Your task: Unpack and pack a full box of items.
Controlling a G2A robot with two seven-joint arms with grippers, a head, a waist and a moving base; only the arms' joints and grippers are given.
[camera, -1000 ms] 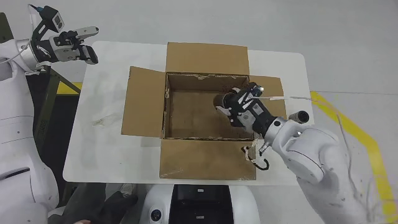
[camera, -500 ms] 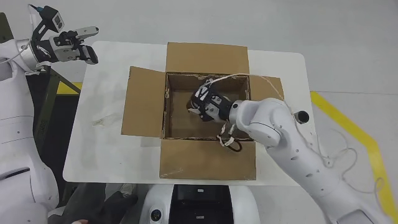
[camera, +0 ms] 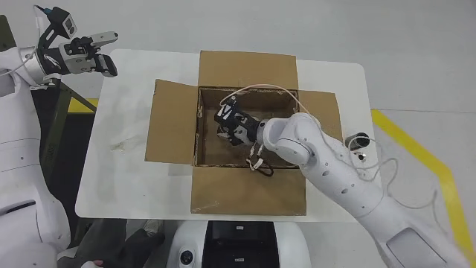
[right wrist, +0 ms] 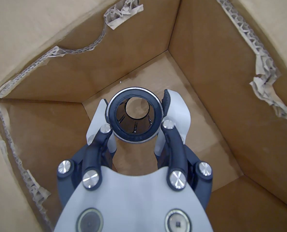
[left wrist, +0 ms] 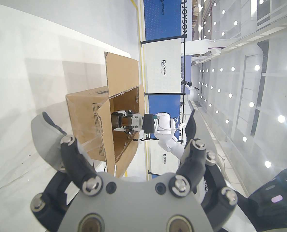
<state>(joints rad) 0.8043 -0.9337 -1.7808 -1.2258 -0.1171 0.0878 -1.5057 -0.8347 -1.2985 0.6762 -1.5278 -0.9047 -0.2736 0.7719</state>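
Seems mid-packing, holding a bearing sleeve clamped in right pincer inside the box, left pincer agape; needs lowering, then release.

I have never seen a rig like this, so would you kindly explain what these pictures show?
This is a two-armed robot at a white table. One picture looks down from a camera above its arms. The other two come from a camera on each wrist. An open cardboard box stands on the table, flaps folded out. The right gripper is down inside the box, its fingers shut on a hollow metal cylinder. The left gripper hangs open beside the table's far corner, holding nothing.
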